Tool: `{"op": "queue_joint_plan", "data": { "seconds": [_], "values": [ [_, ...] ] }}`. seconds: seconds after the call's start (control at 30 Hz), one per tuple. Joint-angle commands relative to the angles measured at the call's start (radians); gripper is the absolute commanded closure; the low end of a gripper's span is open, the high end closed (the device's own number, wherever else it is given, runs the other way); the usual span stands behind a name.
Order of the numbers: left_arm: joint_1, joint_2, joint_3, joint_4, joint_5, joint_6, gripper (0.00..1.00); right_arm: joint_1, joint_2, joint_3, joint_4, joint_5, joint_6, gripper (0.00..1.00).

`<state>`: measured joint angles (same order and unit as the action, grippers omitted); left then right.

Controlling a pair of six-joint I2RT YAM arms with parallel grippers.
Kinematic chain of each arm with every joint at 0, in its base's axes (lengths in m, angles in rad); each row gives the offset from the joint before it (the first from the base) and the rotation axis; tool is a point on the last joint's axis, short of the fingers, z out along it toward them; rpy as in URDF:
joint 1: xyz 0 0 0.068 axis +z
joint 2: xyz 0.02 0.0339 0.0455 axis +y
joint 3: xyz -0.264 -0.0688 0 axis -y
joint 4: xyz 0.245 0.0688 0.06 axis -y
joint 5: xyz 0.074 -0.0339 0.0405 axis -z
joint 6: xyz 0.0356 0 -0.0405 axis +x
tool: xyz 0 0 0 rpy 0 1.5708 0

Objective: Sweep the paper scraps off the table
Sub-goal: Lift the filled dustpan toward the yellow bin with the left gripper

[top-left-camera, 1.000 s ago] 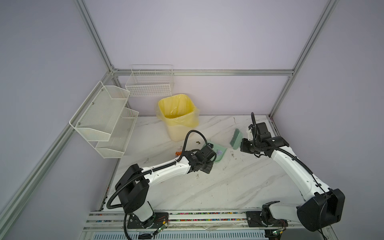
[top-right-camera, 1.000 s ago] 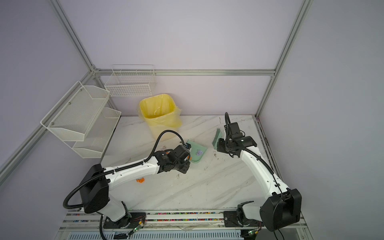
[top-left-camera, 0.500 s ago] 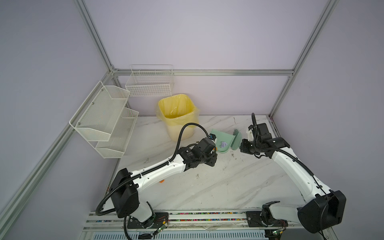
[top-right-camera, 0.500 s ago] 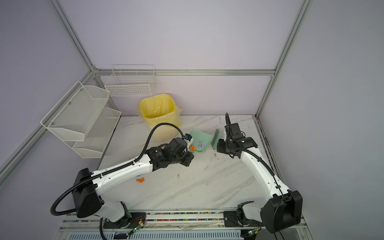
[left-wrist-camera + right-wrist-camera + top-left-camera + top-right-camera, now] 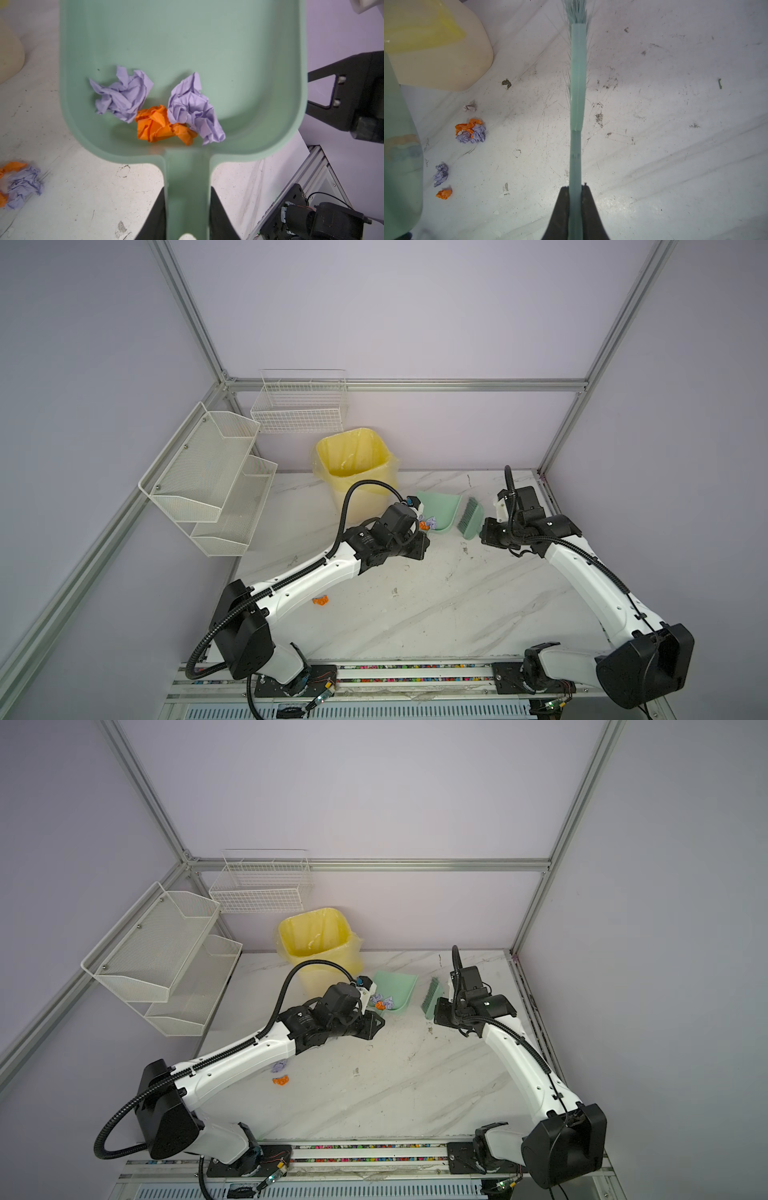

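My left gripper (image 5: 187,191) is shut on the handle of a mint-green dustpan (image 5: 187,41), held off the table (image 5: 457,614) just right of the bin. The pan holds three paper scraps: two lavender wads (image 5: 122,93) and an orange one (image 5: 158,124). More paper scraps lie on the table: an orange-and-lavender cluster (image 5: 471,131), a lavender wad (image 5: 440,174) and an orange wad (image 5: 443,193). In both top views an orange scrap (image 5: 321,600) (image 5: 280,1080) shows by the left arm. My right gripper (image 5: 576,189) is shut on the brush (image 5: 577,104), held beside the dustpan (image 5: 442,510).
A yellow-lined bin (image 5: 357,464) stands at the back, left of the dustpan. Two white mesh shelves (image 5: 208,472) and a wire basket (image 5: 299,406) hang on the left and back walls. Aluminium rails edge the table's front.
My left arm has stretched forward and carried the dustpan with its scraps up and toward the back, nearer the bin. The right arm and brush have stayed in place.
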<state>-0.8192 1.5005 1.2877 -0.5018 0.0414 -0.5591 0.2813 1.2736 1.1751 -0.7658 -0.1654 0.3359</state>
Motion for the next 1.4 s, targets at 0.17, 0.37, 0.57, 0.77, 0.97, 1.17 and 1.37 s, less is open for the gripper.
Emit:
{"op": "queue_joint_plan", "data": {
  "seconds": [0.17,0.37,0.57,0.77,0.97,1.17,1.37],
  "values": [
    [0.038,-0.003,0.118,-0.027,0.007,0.003,0.87,-0.003,0.004,-0.006,0.03,0.001,0.001,1.0],
    [0.059,0.012,0.176,-0.029,0.026,0.002,0.87,-0.004,0.006,-0.018,0.035,0.005,-0.007,1.0],
    [0.06,0.025,0.231,-0.029,0.036,-0.008,0.86,-0.004,0.003,-0.028,0.044,-0.006,-0.006,1.0],
    [0.094,0.023,0.301,-0.063,0.014,0.02,0.86,-0.003,-0.001,-0.041,0.049,-0.015,-0.007,1.0],
    [0.161,0.02,0.364,-0.097,0.028,0.037,0.86,-0.003,0.001,-0.038,0.045,-0.03,-0.011,1.0],
    [0.23,0.011,0.401,-0.123,0.029,0.059,0.86,-0.003,0.004,-0.038,0.047,-0.047,-0.016,1.0],
    [0.304,0.012,0.426,-0.129,0.094,0.053,0.86,-0.004,0.009,-0.045,0.056,-0.064,-0.016,1.0]
  ]
}}
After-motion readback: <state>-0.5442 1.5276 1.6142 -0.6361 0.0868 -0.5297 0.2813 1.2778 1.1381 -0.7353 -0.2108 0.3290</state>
